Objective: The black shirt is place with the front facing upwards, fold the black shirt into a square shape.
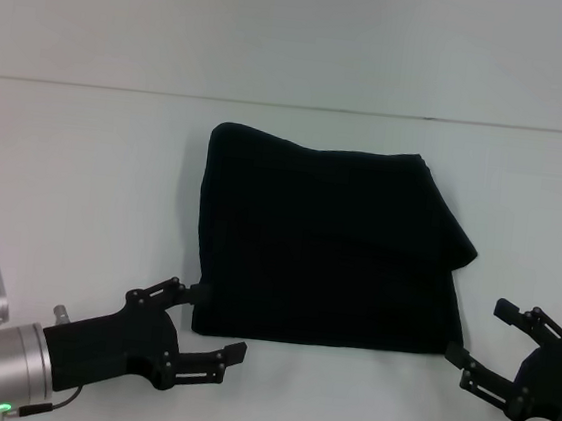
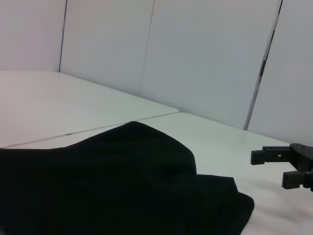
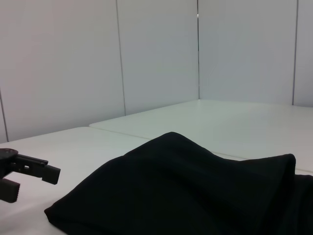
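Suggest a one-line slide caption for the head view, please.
Black shirt folded into a rough square on the white table, with the open left claw and open right claw at its near corners.

One black shirt (image 1: pixel 328 246), folded into a rough square, lies on one white table (image 1: pixel 84 170); two grippers are in view, the left gripper (image 1: pixel 211 326) and the right gripper (image 1: pixel 482 342), each with two fingers spread apart

The black shirt (image 1: pixel 328 246) was laid flat on the white table (image 1: pixel 84 170), folded into a roughly square block. No lettering was visible. One far corner was left protruding, and the upper layer was slightly humped.
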`<action>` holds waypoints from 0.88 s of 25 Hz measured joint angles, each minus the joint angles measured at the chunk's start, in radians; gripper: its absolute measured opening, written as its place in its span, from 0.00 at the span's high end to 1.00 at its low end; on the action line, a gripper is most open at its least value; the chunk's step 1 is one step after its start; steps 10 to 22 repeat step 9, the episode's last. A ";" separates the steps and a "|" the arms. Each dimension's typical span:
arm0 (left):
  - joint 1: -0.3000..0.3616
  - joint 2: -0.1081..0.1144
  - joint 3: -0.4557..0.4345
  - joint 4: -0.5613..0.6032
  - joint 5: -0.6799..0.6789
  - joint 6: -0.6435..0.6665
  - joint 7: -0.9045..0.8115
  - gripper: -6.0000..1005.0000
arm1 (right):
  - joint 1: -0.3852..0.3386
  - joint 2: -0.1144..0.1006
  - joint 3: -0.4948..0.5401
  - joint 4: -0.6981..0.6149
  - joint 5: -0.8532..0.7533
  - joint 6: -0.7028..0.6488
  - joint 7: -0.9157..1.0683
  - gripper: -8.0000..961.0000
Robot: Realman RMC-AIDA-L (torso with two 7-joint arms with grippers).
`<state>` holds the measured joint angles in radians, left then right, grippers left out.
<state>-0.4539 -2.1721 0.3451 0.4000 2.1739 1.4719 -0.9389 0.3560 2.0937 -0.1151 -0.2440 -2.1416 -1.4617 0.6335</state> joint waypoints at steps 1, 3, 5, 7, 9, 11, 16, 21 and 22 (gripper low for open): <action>0.000 0.000 0.000 0.000 -0.001 -0.002 0.000 0.05 | 0.000 0.000 0.000 0.000 0.000 0.000 0.000 0.05; -0.001 0.000 0.000 -0.001 -0.003 -0.004 0.000 0.05 | 0.001 0.000 0.000 0.000 0.000 0.000 0.000 0.05; -0.001 0.000 -0.001 -0.001 -0.006 -0.010 0.000 0.05 | 0.001 0.000 0.000 0.000 -0.001 0.000 0.000 0.05; -0.002 0.000 -0.002 -0.001 -0.007 -0.023 0.000 0.05 | 0.001 0.000 0.000 0.000 -0.001 0.000 0.000 0.05; -0.005 0.000 -0.003 -0.001 -0.007 -0.034 0.000 0.05 | 0.001 0.000 0.000 0.000 -0.001 0.000 0.000 0.05; -0.005 0.000 -0.003 -0.001 -0.007 -0.034 0.000 0.05 | 0.001 0.000 0.000 0.000 -0.001 0.000 0.000 0.05; -0.005 0.000 -0.003 -0.001 -0.007 -0.034 0.000 0.05 | 0.001 0.000 0.000 0.000 -0.001 0.000 0.000 0.05; -0.005 0.000 -0.003 -0.001 -0.007 -0.034 0.000 0.05 | 0.001 0.000 0.000 0.000 -0.001 0.000 0.000 0.05; -0.005 0.000 -0.003 -0.001 -0.007 -0.034 0.000 0.05 | 0.001 0.000 0.000 0.000 -0.001 0.000 0.000 0.05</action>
